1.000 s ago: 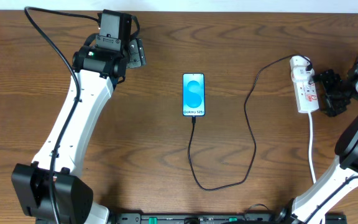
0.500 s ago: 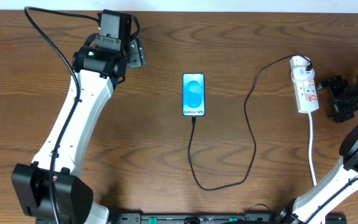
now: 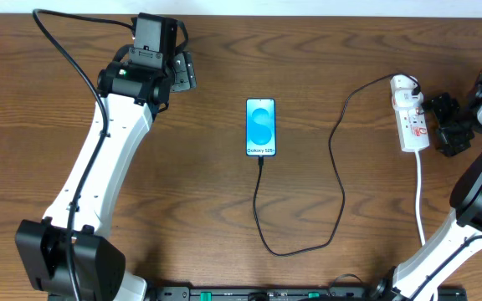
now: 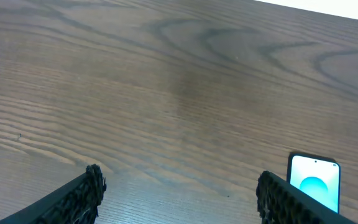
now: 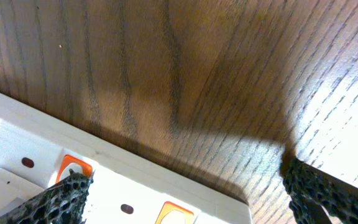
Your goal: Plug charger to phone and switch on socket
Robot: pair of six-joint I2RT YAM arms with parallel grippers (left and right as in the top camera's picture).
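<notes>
Overhead: phone (image 3: 260,127) lies flat at centre of the worktop (image 3: 182,192), screen up and lit blue, long axis running top to bottom of frame. Charger (image 3: 339,167) meets the phone's lower edge, tip looks seated; the cable drops, loops at lower centre, climbs right of the phone and arcs to the upper end of the socket (image 3: 410,117). Socket sits at upper right, white cord (image 3: 419,196) trailing down from its lower end. Left pincer (image 3: 182,73) is at upper left, well apart from the phone, jaws spread, nothing between them; in the left wrist view only bare wood lies between its fingers (image 4: 86,193), with the phone's top corner at lower right. Right pincer (image 3: 446,125) is just beside the socket's right side, jaws wide, gripping nothing. Right wrist view: socket body with orange-red markings at lower left, one finger (image 5: 55,199) over it, the other over bare wood. Switch state: cannot tell.
</notes>
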